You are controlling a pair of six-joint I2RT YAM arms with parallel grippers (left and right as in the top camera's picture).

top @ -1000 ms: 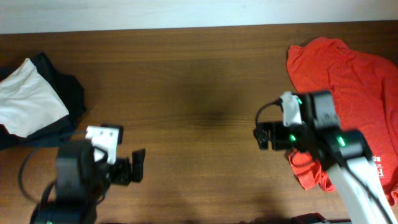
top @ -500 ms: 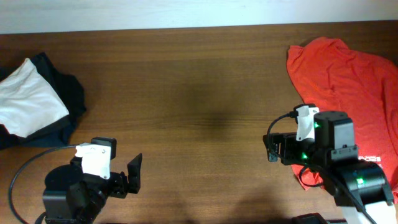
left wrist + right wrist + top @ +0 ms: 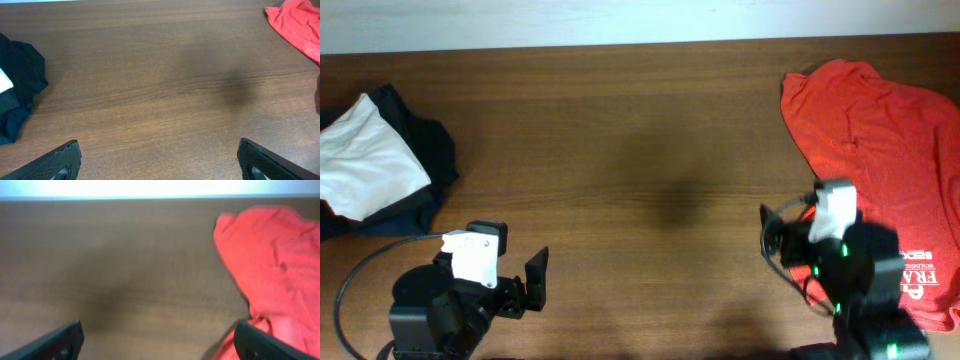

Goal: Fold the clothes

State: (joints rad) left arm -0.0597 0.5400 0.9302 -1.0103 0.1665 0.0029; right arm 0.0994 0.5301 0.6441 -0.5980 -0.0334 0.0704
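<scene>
A red T-shirt (image 3: 880, 130) with white lettering lies spread at the table's right side; it also shows in the right wrist view (image 3: 270, 265) and the left wrist view (image 3: 297, 25). A folded white shirt (image 3: 365, 160) rests on a dark navy garment (image 3: 430, 150) at the far left; the navy garment shows in the left wrist view (image 3: 17, 90). My left gripper (image 3: 535, 280) is open and empty near the front left edge. My right gripper (image 3: 772, 245) is open and empty, just left of the red shirt's lower edge.
The brown wooden table (image 3: 640, 130) stretches between the two piles. A pale wall strip runs along the far edge (image 3: 620, 20). Black cables hang by both arms near the front edge.
My right arm has risen a little and shifted right, toward the red shirt. My left arm pulled back a second ago and has since stayed still.
</scene>
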